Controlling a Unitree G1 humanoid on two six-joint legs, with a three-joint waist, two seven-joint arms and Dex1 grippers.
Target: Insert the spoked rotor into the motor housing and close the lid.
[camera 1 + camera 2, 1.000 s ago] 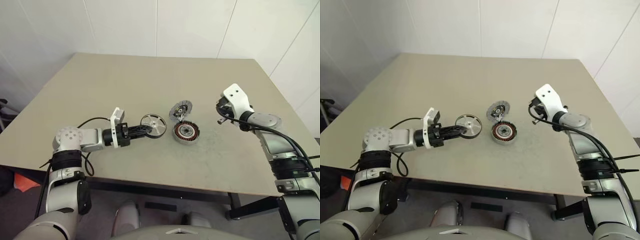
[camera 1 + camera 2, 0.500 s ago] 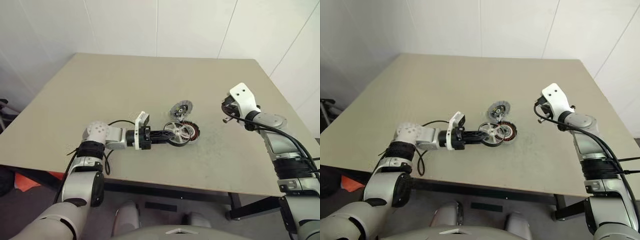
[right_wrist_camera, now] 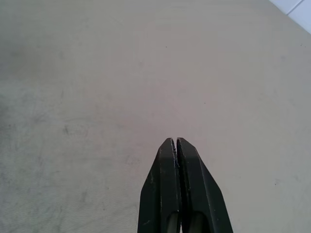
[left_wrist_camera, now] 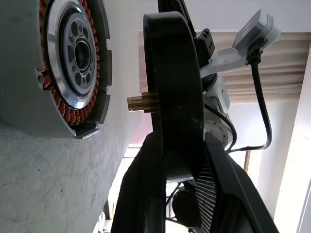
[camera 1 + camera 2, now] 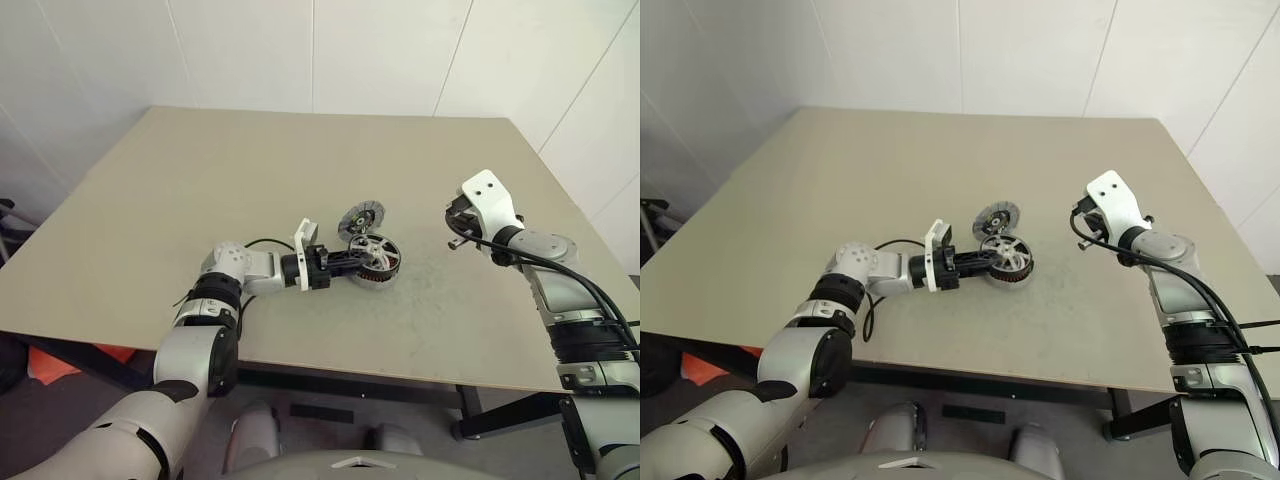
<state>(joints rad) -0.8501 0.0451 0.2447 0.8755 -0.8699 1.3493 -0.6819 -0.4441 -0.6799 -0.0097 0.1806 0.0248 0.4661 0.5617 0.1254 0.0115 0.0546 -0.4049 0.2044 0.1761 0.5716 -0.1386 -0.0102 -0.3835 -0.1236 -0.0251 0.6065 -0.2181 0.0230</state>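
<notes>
Left wrist view: left gripper [image 4: 175, 160] clamps rotor [image 4: 172, 82] by rim; brass shaft points at housing [image 4: 73, 63] just beside, bores roughly aligned, not seated.

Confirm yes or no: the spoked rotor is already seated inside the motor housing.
No: in the left wrist view the spoked rotor, gripped in the left claw, stands clear of the motor housing, a gap showing between them.

Motor housing [image 5: 384, 268] largely hidden behind the spoked rotor [image 5: 371, 250] overhead.
</notes>
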